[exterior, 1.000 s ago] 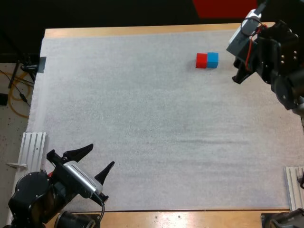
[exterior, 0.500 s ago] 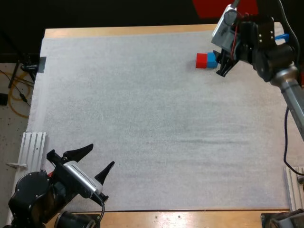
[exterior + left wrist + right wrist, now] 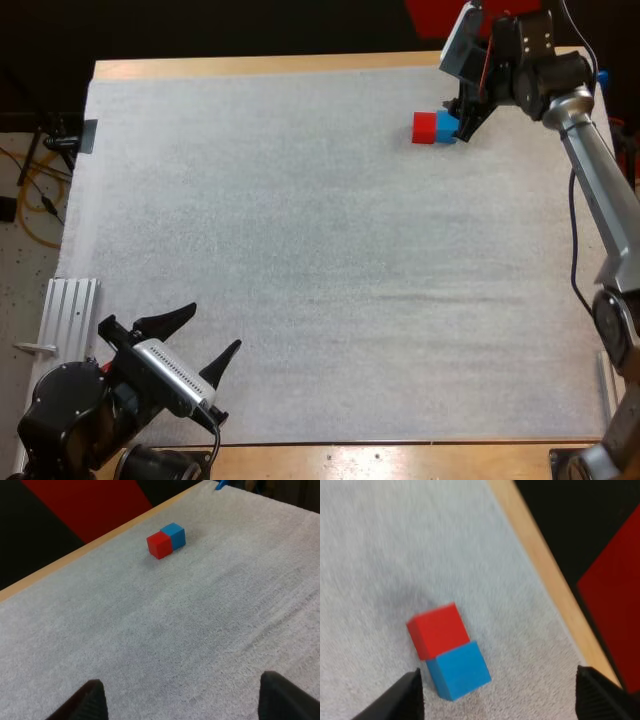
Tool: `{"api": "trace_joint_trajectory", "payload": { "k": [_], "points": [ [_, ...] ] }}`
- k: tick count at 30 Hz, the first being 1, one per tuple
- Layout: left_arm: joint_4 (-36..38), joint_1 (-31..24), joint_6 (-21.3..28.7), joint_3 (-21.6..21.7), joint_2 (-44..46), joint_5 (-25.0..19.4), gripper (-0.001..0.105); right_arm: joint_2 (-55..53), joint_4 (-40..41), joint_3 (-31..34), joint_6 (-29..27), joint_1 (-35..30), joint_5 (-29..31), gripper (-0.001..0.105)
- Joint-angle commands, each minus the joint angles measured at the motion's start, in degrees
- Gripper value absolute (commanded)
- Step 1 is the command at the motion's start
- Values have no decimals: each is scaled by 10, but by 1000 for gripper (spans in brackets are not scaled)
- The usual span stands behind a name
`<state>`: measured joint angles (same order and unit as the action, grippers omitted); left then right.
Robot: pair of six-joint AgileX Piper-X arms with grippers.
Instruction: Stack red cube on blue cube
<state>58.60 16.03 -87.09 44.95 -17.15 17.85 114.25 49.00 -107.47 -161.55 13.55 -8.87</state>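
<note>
the right gripper [image 3: 463, 127] hangs low at the far right of the mat, fingers spread and clear of everything, just beside the blue cube [image 3: 446, 123]. the red cube [image 3: 424, 127] sits touching the blue one, side by side on the white mat [image 3: 300, 250], close to the table [image 3: 250, 65]'s far edge. looks to me like the reach-in step, with nothing gripped yet. next it would need to shift over the blue cube and straddle its free faces, since the red one blocks one side, then close and lift. the left gripper [image 3: 200, 340] rests wide open at the near corner, well apart from the cubes.
</note>
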Motion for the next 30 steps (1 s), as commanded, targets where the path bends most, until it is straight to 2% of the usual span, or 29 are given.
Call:
{"api": "trace_joint_trajectory", "payload": {
  "k": [1, 10, 25, 30],
  "points": [
    [-7, 3, 0, 3, 0, 2, 63, 15, 20, -23, -20, 0, -18, 62],
    [-7, 3, 0, 3, 0, 2, 63, 87, 23, -74, -47, 0, -51, 62],
    [-7, 3, 0, 3, 0, 2, 63, 150, -13, -78, -109, 11, -52, 62],
    [-7, 3, 0, 3, 0, 0, 63, 162, -33, -78, -112, 14, -52, 62]
  ]
}}
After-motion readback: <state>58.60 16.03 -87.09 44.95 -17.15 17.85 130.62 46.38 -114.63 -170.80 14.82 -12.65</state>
